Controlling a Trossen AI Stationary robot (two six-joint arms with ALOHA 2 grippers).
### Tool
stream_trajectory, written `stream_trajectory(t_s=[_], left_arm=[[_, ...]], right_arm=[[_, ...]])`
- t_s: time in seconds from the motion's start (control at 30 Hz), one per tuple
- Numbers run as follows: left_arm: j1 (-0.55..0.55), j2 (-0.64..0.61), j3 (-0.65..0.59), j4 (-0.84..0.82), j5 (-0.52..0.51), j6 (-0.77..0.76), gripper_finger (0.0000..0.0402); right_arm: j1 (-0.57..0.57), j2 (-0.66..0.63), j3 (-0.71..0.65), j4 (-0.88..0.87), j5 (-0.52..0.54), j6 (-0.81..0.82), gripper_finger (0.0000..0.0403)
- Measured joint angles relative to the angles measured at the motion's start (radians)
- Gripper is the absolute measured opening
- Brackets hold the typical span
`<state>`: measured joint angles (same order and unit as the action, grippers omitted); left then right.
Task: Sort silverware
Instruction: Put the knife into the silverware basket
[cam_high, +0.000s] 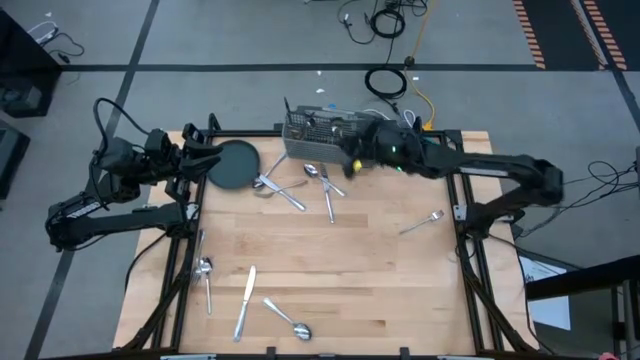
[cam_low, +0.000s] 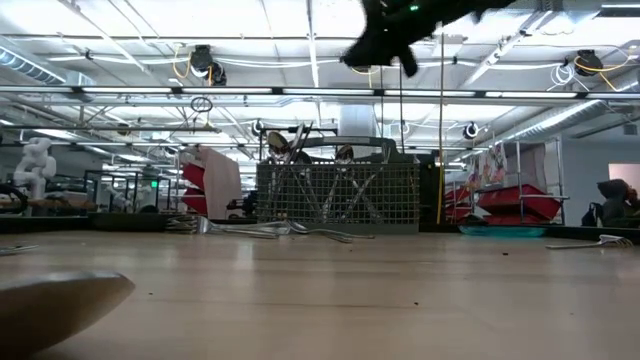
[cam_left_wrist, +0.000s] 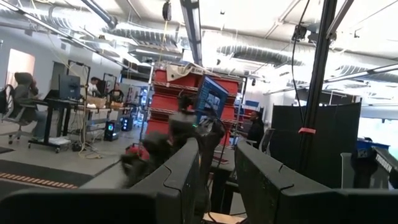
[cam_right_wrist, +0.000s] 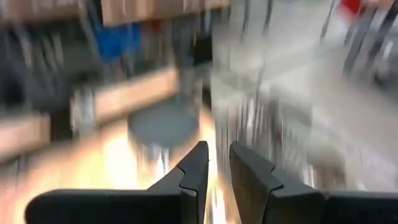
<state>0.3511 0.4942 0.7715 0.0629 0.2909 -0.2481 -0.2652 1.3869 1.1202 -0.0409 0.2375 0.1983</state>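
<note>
Your right gripper (cam_high: 347, 166) hangs beside the mesh caddy (cam_high: 318, 133), jaws slightly apart and empty; your left gripper (cam_high: 208, 158), jaws apart, waits near the plate (cam_high: 232, 165).

We see even, bright light from ceiling strip lamps (cam_low: 250, 15), which glare white in the low view. Shadows on the wooden table (cam_high: 360, 270) are soft and faint. The right wrist view is smeared by heavy motion blur, only the fingers (cam_right_wrist: 194, 171) staying sharp. In the low view a near pale shape (cam_low: 55, 300) lies out of focus
</note>
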Motion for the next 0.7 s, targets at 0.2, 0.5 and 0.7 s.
stream_trajectory(t_s=[0.2,0.5,0.7], left_arm=[[0.000,0.001,0.000,-0.063,0.000,0.001,0.0109],[0.000,0.006,0.000,-0.114,-0.004,0.002,0.0109],[0.000,0.006,0.000,-0.108,-0.011,-0.004,0.0109]], right_arm=[[0.140,-0.086,0.000,-0.785,0.088,0.256,0.0057],[0.263,-0.044,-0.002,-1.470,0.121,0.697,0.0057],[0.270,0.018,-0.053,-1.479,0.028,1.001,0.0058]])
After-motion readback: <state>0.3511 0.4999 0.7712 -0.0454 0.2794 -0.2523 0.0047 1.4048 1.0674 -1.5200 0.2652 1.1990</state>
